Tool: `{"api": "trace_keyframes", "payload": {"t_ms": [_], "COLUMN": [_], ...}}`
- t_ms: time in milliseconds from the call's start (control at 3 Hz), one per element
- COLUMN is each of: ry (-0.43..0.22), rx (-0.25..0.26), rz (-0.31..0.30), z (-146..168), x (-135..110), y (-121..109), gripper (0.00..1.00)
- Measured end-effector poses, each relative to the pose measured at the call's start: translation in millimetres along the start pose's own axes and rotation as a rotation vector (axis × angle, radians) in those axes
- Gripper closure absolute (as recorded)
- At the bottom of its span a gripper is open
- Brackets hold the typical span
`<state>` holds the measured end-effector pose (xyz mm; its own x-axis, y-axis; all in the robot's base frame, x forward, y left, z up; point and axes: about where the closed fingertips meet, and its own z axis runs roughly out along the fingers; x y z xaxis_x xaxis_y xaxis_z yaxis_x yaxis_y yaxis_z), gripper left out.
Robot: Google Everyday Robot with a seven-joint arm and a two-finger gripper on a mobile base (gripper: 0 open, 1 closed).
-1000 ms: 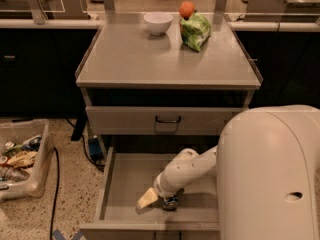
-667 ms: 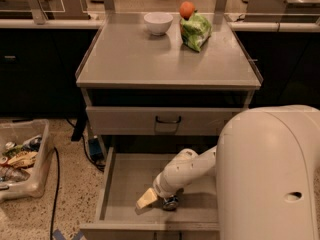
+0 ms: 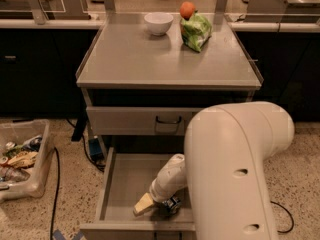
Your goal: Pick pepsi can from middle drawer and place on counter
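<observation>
The middle drawer (image 3: 125,181) is pulled open below the counter (image 3: 150,59), showing a bare grey floor. My gripper (image 3: 159,207) is down inside the drawer near its front wall, at the end of the white forearm. A small dark object with blue glints, the pepsi can (image 3: 173,204), shows just under and right of the gripper. It is mostly hidden by the wrist. I cannot tell whether the gripper holds it.
On the counter's back stand a white bowl (image 3: 158,22), a green bag (image 3: 196,30) and an orange fruit (image 3: 187,9). The shut upper drawer front (image 3: 135,120) has a black handle. My big white arm link (image 3: 235,169) covers the drawer's right side. A bin of clutter (image 3: 20,159) sits on the floor at left.
The gripper has stayed low in the drawer by the can, sinking slightly toward the front. The big white arm link has shifted a little left.
</observation>
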<state>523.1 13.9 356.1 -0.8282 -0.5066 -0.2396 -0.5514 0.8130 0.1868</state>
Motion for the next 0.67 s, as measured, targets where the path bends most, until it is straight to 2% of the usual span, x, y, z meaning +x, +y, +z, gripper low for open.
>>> {"api": "trace_keyframes", "payload": {"t_ms": [333,667], "ry": [0.003,0.003], "rx": [0.000,0.000], "rz": [0.003,0.003], "z": [1.3,1.3], "x": [0.6,0.6], "y": [0.5,0.5], "gripper": [0.00,0.19]}}
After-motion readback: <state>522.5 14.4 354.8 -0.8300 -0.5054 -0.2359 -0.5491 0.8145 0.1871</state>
